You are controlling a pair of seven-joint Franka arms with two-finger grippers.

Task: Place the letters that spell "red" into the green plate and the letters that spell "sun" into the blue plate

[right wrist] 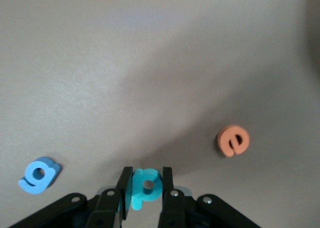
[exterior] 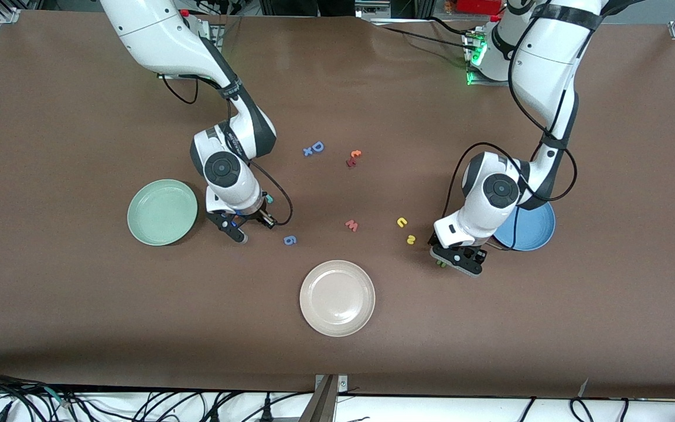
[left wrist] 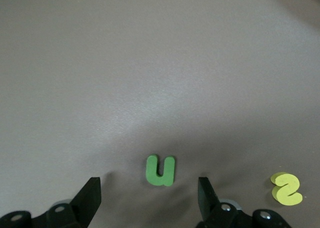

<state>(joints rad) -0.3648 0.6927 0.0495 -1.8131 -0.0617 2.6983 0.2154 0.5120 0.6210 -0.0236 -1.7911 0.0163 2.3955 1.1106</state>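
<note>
Teal "d" (right wrist: 145,187) is sitting pinched in my right tool (right wrist: 146,188), about a plate's width from the green plate (exterior: 162,211) it's meant for; my left tool (left wrist: 149,195) is hanging spread, straddling the green "n" (left wrist: 160,170).

A whitish-beige plate (exterior: 337,298) sits on the brown bench (exterior: 79,293), nearest the front camera. A blue "g" (exterior: 290,240) and pinkish-red "w" (exterior: 352,225) lie farther back. A blue capital "D" (exterior: 317,146) lies farthest.
</note>
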